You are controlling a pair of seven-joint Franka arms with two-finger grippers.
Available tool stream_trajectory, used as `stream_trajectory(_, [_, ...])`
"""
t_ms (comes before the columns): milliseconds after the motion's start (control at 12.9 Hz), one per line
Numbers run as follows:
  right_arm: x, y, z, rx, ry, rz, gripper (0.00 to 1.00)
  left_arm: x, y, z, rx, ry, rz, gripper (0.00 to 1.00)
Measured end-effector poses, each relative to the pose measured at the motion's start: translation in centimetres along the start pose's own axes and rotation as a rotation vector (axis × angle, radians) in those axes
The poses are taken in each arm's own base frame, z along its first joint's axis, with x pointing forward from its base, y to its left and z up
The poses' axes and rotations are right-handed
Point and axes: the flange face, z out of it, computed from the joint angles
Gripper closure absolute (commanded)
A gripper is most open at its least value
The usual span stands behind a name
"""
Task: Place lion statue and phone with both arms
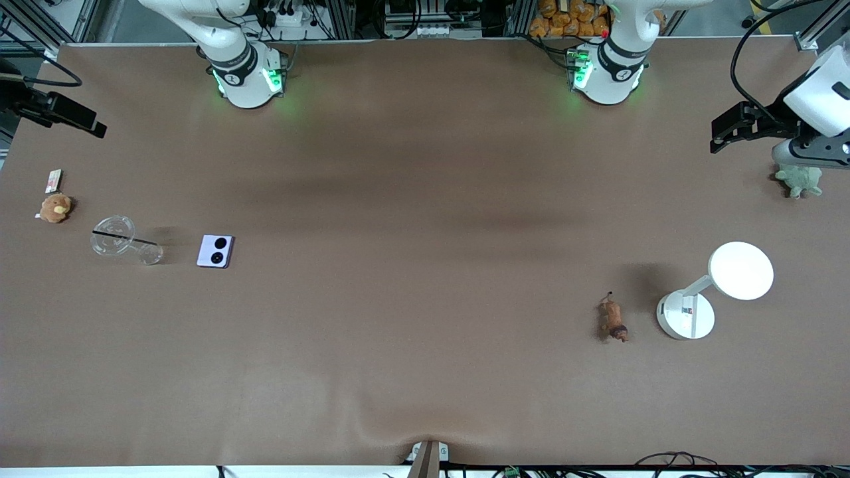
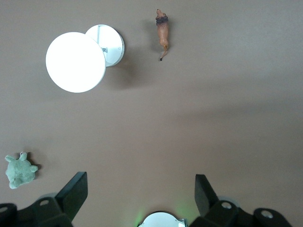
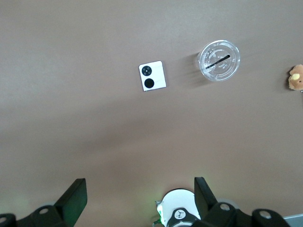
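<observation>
The lion statue (image 1: pixel 613 319) lies on the brown table toward the left arm's end, beside a white lamp; it also shows in the left wrist view (image 2: pixel 163 32). The pale-lavender phone (image 1: pixel 216 251) lies flat toward the right arm's end, camera circles up, and shows in the right wrist view (image 3: pixel 152 76). My left gripper (image 1: pixel 724 129) hangs open and empty high over the left arm's end of the table, its fingers (image 2: pixel 75 191) wide apart. My right gripper (image 1: pixel 93 126) hangs open and empty high over the right arm's end, fingers (image 3: pixel 75 194) wide apart.
A white round-headed lamp (image 1: pixel 737 272) stands beside the lion. A green plush toy (image 1: pixel 800 179) lies under the left gripper's end. A clear lidded cup (image 1: pixel 119 240) lies beside the phone, with a tan plush toy (image 1: pixel 55 208) and a small card (image 1: pixel 54 179) past it.
</observation>
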Motion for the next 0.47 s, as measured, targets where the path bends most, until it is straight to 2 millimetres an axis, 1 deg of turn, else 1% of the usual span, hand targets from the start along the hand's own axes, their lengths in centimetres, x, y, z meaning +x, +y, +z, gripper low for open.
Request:
stream_trajectory(311, [0.1, -0.6, -1.0, 0.007, 0.027, 0.003, 0.00, 0.0, 0.0, 0.0, 0.000, 0.000, 0.000, 0.00])
stream_trajectory(466, [0.8, -0.7, -1.3, 0.005, 0.011, 0.002, 0.00, 0.0, -0.1, 0.0, 0.000, 0.000, -0.001, 0.00])
